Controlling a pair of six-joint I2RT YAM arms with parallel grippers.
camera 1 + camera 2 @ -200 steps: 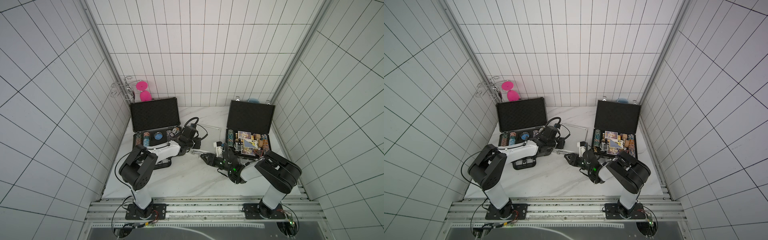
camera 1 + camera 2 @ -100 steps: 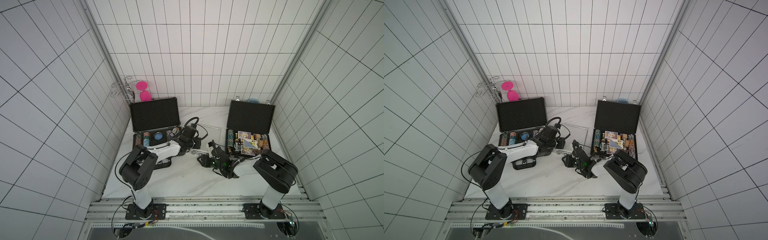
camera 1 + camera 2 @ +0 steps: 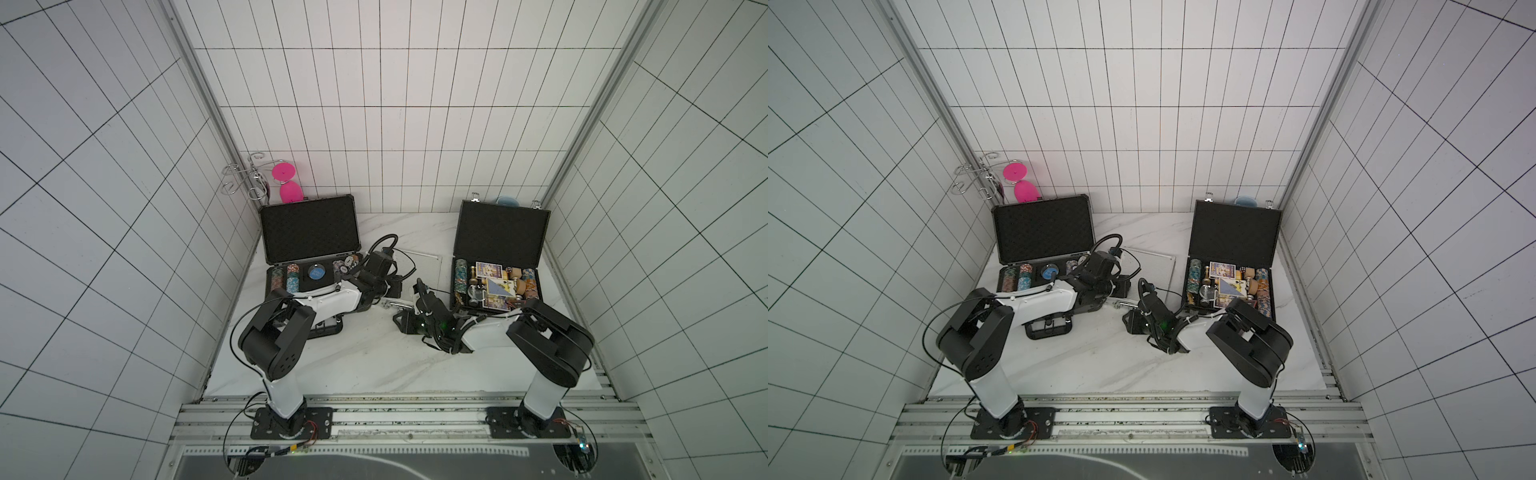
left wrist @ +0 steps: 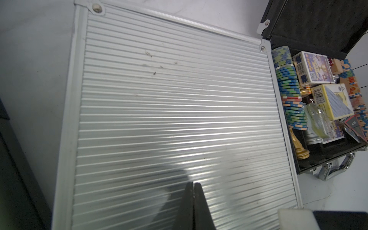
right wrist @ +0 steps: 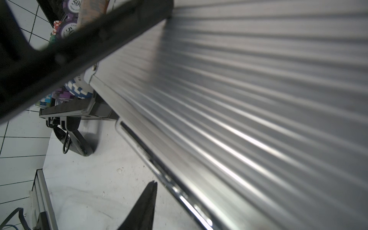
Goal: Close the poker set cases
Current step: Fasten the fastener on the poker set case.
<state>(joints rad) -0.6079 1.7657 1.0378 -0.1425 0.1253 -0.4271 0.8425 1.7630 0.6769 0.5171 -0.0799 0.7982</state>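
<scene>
The small silver poker set case [image 4: 169,119] lies mid-table in both top views [image 3: 420,266] [image 3: 1152,270], ribbed lid down. My left gripper [image 4: 193,184] is shut, tips resting on that lid. The right gripper [image 3: 402,322] sits low at the silver case's front edge. One finger [image 5: 150,191] shows beside the chrome handle [image 5: 183,199], with a strip of table between them. The other finger is hidden. The wide dark grey case [image 3: 309,232] at back left and the black case [image 3: 498,232] at back right stand open, with chips inside.
A wire rack [image 3: 245,183] and pink pieces [image 3: 284,183] stand in the back left corner. A pale blue thing [image 3: 507,201] peeks from behind the black case. The grey case's handle [image 3: 328,328] juts forward under the left arm. Tiled walls close in on both sides.
The right gripper has turned and come down at the silver case's front edge. The left arm has stayed on the lid.
</scene>
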